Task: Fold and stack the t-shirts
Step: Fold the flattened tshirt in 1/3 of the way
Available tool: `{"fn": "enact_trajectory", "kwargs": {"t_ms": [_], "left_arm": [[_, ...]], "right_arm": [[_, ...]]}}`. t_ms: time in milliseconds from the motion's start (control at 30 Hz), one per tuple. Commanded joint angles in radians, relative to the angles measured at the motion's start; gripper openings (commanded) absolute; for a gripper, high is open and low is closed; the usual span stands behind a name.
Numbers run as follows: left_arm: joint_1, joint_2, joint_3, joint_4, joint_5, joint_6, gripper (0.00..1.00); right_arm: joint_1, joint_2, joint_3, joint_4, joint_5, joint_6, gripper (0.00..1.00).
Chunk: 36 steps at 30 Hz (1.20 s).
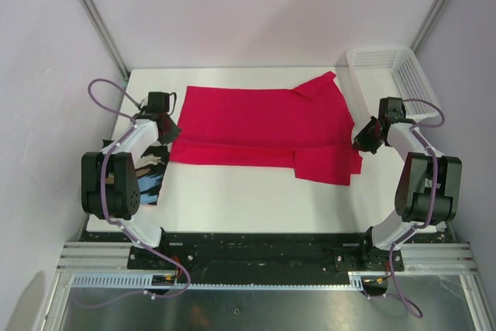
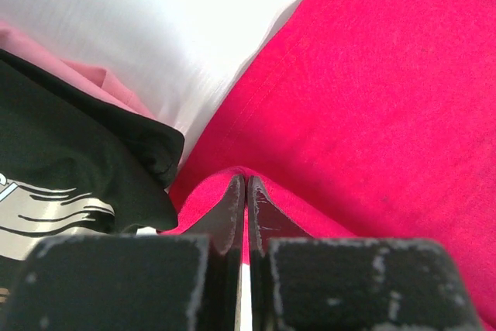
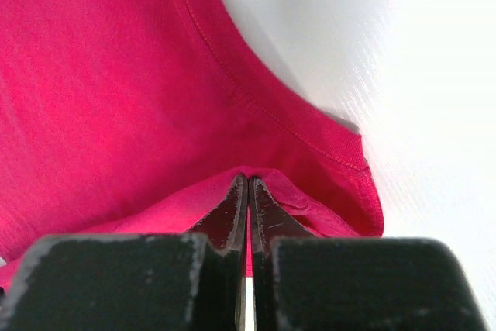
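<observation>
The crimson-pink t-shirt [image 1: 260,128] lies spread across the white table, partly folded along its near edge. My left gripper [image 1: 169,131] is shut on the shirt's left edge, the cloth [image 2: 372,98] pinched into a ridge between its fingers. At the shirt's right edge my right gripper [image 1: 364,139] is shut on a fold of the same cloth [image 3: 116,98] near a stitched hem. The black t-shirt [image 1: 149,172] with its pale print lies bunched at the table's left edge, partly under my left arm; the left wrist view shows it as black t-shirt [image 2: 70,168] beside the pink one.
A white mesh basket [image 1: 391,71] stands at the back right corner, just behind my right arm. Bare white table [image 1: 248,199] runs along the front, between the shirt and the arm bases.
</observation>
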Motion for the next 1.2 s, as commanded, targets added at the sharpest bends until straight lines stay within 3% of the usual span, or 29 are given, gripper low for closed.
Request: {"fn": "enact_trajectory", "kwargs": {"t_ms": [0, 1100, 1167], "left_arm": [[0.015, -0.007, 0.026, 0.025, -0.008, 0.012, 0.0], [0.065, 0.206, 0.145, 0.053, 0.035, 0.045, 0.0], [0.072, 0.206, 0.145, 0.061, 0.053, 0.051, 0.06]], "right_arm": [[-0.012, -0.036, 0.03, 0.019, -0.001, -0.01, 0.0], [-0.021, 0.113, 0.039, 0.138, -0.051, 0.018, 0.0], [-0.02, 0.113, 0.044, 0.134, -0.051, 0.011, 0.07]]}}
